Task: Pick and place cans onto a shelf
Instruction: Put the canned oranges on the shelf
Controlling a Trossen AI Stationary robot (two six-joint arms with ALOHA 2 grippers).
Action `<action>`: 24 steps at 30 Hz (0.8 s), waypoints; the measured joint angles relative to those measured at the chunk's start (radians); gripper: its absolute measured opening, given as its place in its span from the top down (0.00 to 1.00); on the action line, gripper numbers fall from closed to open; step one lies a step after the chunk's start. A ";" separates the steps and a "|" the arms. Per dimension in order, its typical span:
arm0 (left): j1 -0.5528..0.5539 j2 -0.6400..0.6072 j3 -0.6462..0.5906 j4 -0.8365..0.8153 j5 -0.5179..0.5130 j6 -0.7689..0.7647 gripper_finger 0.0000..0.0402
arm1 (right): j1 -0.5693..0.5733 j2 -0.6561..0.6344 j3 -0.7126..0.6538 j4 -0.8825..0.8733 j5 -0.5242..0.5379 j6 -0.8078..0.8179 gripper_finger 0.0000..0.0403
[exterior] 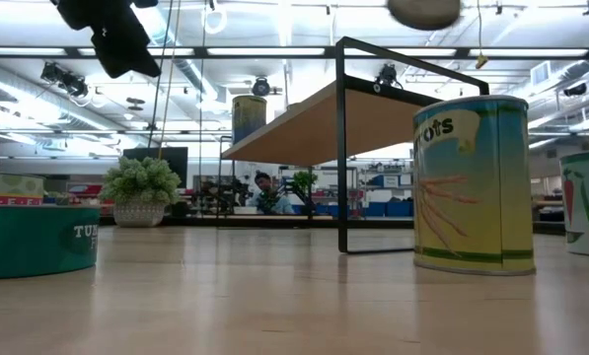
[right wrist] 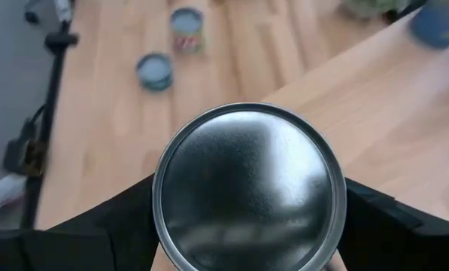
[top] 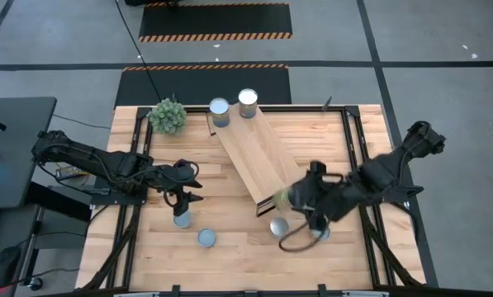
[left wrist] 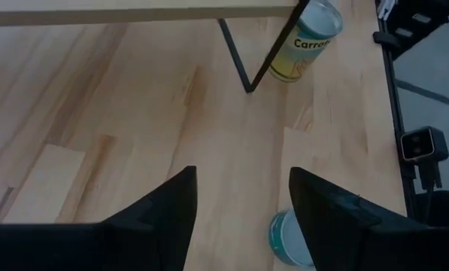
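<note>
1. High view: the long light-wood shelf (top: pixel 258 153) lies diagonally on the butcher-block counter (top: pixel 229 252), carrying two silver-topped cans (top: pixel 219 107) at its far end. Four more tins show on the counter; the right tool (top: pixel 289 198) partly hides its can at the shelf's near end.
2. Low view: a yellow carrot-label can (exterior: pixel 472 184) stands beside the shelf's dark frame; a teal tin (exterior: pixel 33 237) and another can are cut off at the edges.
3. Left wrist view: the left tool (left wrist: pixel 243 207) hangs with fingers apart above a teal can (left wrist: pixel 288 239), partly hidden.
4. Right wrist view: the right tool is clamped on a silver-lidded can (right wrist: pixel 248 188) at the shelf's edge.
</note>
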 joint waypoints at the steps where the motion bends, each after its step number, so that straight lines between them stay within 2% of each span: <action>1: 0.000 0.000 0.000 0.003 -0.003 -0.016 0.46 | -0.024 0.000 0.010 0.003 0.001 -0.022 0.20; 8: 0.000 0.000 0.000 0.027 -0.018 -0.124 0.46 | -0.224 0.000 0.058 0.067 0.001 -0.173 0.20; 13: 0.000 0.000 0.000 0.029 -0.047 -0.125 0.46 | -0.401 0.013 0.058 0.125 0.011 -0.304 0.20; 17: 0.000 0.000 0.000 0.027 -0.114 -0.087 0.46 | -0.555 0.051 0.049 0.179 -0.001 -0.495 0.20; 20: 0.000 0.000 0.000 0.027 -0.191 -0.037 0.46 | -0.689 0.088 0.048 0.210 -0.103 -0.612 0.20; 22: 0.000 0.000 0.000 0.027 -0.260 -0.020 0.46 | -0.779 0.117 0.048 0.237 -0.205 -0.642 0.20; 24: 0.000 0.000 0.000 0.029 -0.324 -0.019 0.46 | -0.846 0.142 0.048 0.242 -0.251 -0.668 0.20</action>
